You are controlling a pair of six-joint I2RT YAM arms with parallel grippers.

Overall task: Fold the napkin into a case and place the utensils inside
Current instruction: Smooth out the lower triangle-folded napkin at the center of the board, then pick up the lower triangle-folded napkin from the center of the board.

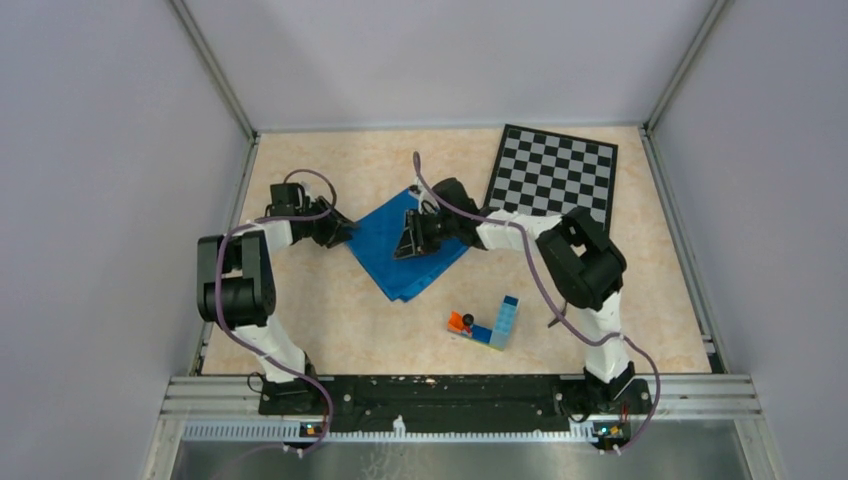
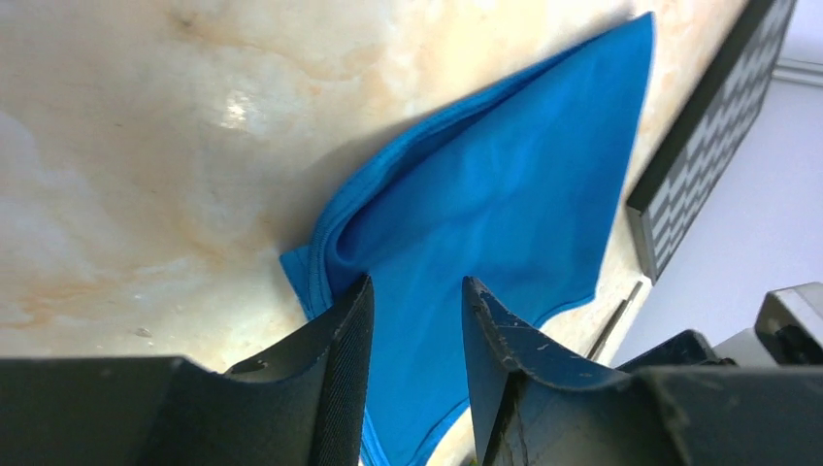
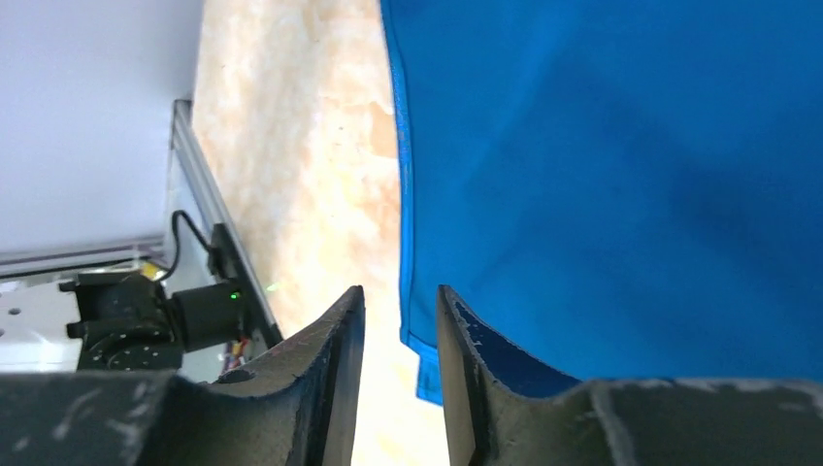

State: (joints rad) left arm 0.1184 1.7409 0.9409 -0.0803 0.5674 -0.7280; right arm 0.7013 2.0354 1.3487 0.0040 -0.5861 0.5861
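Observation:
The bright blue napkin [image 1: 415, 250] lies folded into a diamond on the table's middle. My left gripper [image 1: 342, 232] is at its left corner. In the left wrist view its jaws [image 2: 417, 282] stand open astride the raised, doubled corner of the napkin [image 2: 505, 194], with cloth showing in the gap. My right gripper [image 1: 408, 240] hovers low over the napkin's middle. Its jaws [image 3: 400, 289] are open a little, over the napkin's hemmed edge [image 3: 602, 175] and a layered corner, with nothing pinched. One slim grey utensil [image 2: 613, 325] peeks past the napkin; fork or knife I cannot tell.
A chessboard [image 1: 555, 170] lies at the back right, close to the napkin's far corner. A small block of toy bricks [image 1: 490, 325] in blue, orange and yellow sits in front of the napkin. Grey walls and metal rails enclose the table.

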